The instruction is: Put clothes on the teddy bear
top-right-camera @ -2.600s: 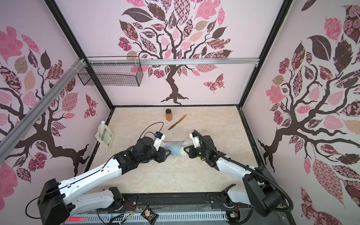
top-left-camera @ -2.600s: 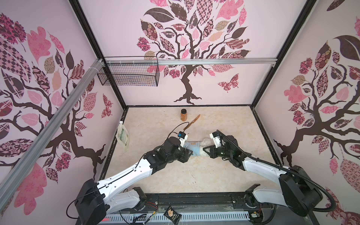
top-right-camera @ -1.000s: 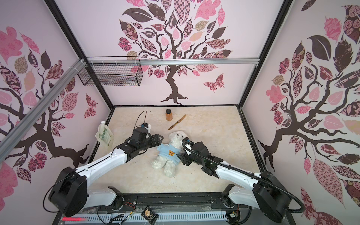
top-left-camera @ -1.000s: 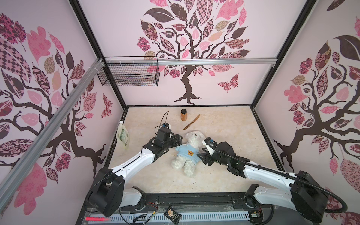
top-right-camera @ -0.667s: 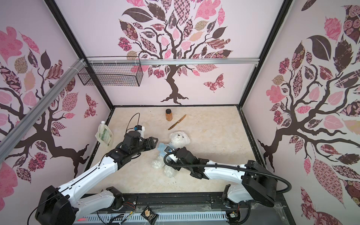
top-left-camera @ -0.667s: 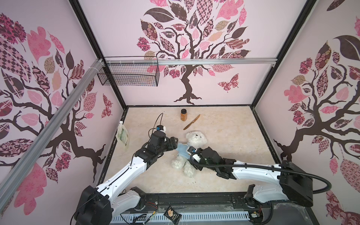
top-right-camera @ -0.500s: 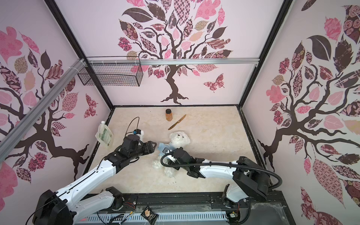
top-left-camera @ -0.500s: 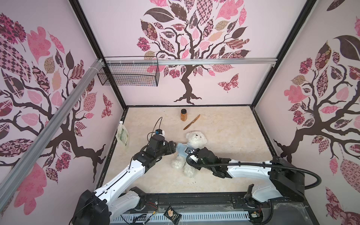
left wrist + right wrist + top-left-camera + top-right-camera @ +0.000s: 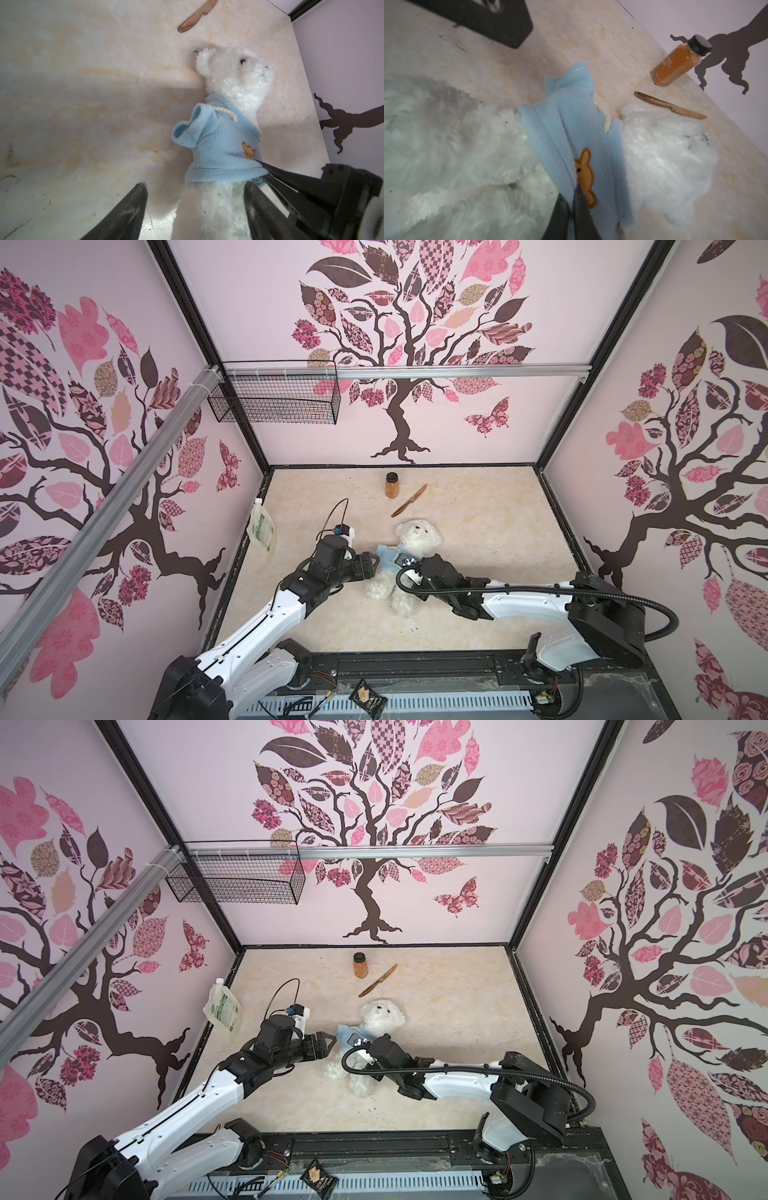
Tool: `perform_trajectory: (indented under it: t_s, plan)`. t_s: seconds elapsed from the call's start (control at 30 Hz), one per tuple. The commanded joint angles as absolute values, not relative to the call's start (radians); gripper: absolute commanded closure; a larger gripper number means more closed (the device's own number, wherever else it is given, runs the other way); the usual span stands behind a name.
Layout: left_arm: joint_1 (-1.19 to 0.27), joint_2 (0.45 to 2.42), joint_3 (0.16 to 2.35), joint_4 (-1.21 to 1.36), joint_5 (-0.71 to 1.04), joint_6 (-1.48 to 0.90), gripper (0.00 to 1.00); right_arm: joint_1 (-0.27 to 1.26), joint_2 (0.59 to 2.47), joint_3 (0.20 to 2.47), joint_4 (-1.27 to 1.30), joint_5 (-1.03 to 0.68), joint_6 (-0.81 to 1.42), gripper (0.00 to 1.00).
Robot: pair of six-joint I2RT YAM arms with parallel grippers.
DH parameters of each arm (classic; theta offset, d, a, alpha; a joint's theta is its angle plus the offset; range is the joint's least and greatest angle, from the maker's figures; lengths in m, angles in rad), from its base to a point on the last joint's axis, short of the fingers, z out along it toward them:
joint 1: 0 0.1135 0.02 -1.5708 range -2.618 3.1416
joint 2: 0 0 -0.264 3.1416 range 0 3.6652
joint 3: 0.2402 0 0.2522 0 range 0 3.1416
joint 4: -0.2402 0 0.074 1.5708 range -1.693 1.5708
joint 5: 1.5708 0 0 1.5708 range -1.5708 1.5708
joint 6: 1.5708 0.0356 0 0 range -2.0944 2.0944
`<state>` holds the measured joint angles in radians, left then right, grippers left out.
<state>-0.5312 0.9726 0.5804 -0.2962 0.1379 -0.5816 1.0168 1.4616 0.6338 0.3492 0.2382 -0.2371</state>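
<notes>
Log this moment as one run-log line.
phase: dressing | teddy bear: on its back on table, light blue shirt on torso | left pincer: open, at bear's leg | right pincer: shut on shirt hem

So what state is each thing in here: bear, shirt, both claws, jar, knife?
teddy bear: lying on its back.
light blue shirt: over the bear's torso, one sleeve empty.
right gripper: shut on the shirt's hem.
left gripper: open, at the bear's lower body, holding nothing.
spice jar: upright, cap on.
knife: lying flat.
</notes>
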Motion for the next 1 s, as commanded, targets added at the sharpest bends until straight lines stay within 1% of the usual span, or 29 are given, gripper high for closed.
perform_trajectory:
  t_s: [0.0, 0.17, 0.33, 0.57, 0.83, 0.97]
  plan:
    - [-0.558, 0.942, 0.547, -0.227, 0.164, -0.514, 0.22, 0.997, 1.390, 0.633, 0.381, 0.177, -0.144, 0.98]
    - [-0.670, 0.975, 0.545, -0.176, 0.139, -0.431, 0.15, 0.921, 1.336, 0.643, 0.387, 0.010, 0.016, 1.00]
    - [-0.676, 1.071, 0.574, -0.169, 0.138, -0.422, 0.08, 0.904, 1.309, 0.656, 0.388, -0.060, 0.063, 1.00]
    - [-0.677, 1.170, 0.590, -0.073, 0.190, -0.453, 0.06, 0.902, 1.311, 0.653, 0.423, -0.139, 0.097, 1.00]
    - [-0.676, 1.273, 0.629, -0.031, 0.138, -0.498, 0.05, 0.903, 1.343, 0.652, 0.506, -0.232, 0.138, 1.00]
    - [-0.663, 1.302, 0.617, 0.050, 0.124, -0.542, 0.05, 0.902, 1.364, 0.658, 0.531, -0.281, 0.140, 1.00]
